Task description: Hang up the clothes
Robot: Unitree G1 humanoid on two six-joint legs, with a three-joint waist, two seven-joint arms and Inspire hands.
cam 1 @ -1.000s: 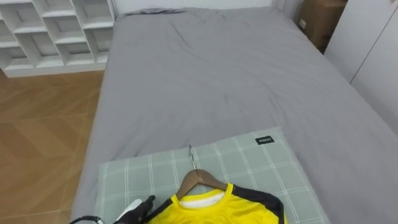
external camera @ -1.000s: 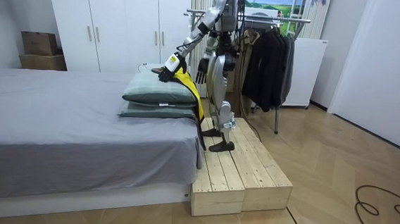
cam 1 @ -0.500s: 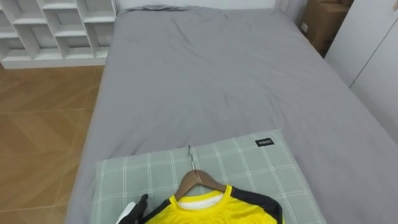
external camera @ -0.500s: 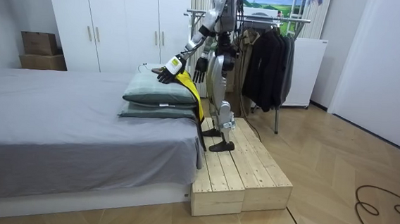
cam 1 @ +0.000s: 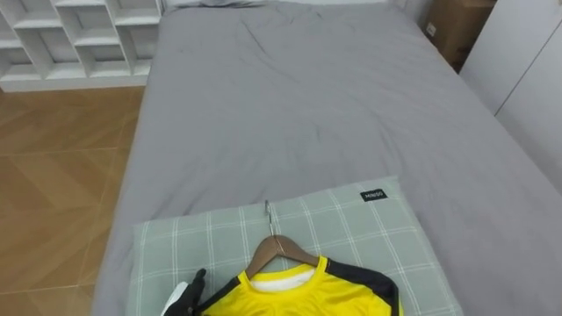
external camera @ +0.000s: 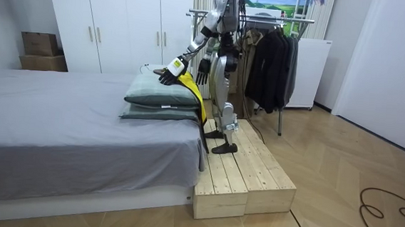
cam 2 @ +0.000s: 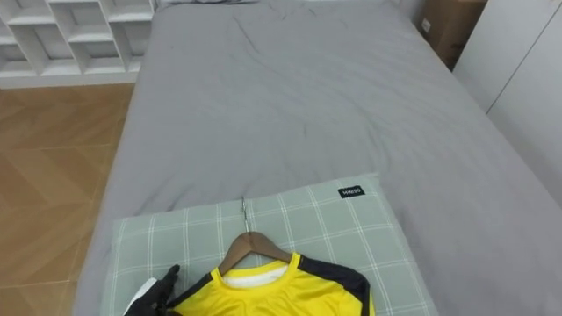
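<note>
Faces a grey bed [cam 1: 290, 114] running off toward 12 o'clock, standing on a wooden platform [external camera: 245, 174] at its pillow end. Looks down on a green checked pillow [cam 1: 351, 233] at 6 o'clock, carrying a yellow shirt [cam 1: 290, 298] on a wooden hanger [cam 1: 279, 250], hook toward 12. Rests left hand [cam 1: 189, 294] at the shirt's 9 o'clock shoulder, grip open. Hangs right hand [external camera: 203, 67] by the hip, fingers open.

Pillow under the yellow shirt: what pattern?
The pillow is pale green with a white grid check. It shows best in the left eye view.
</note>
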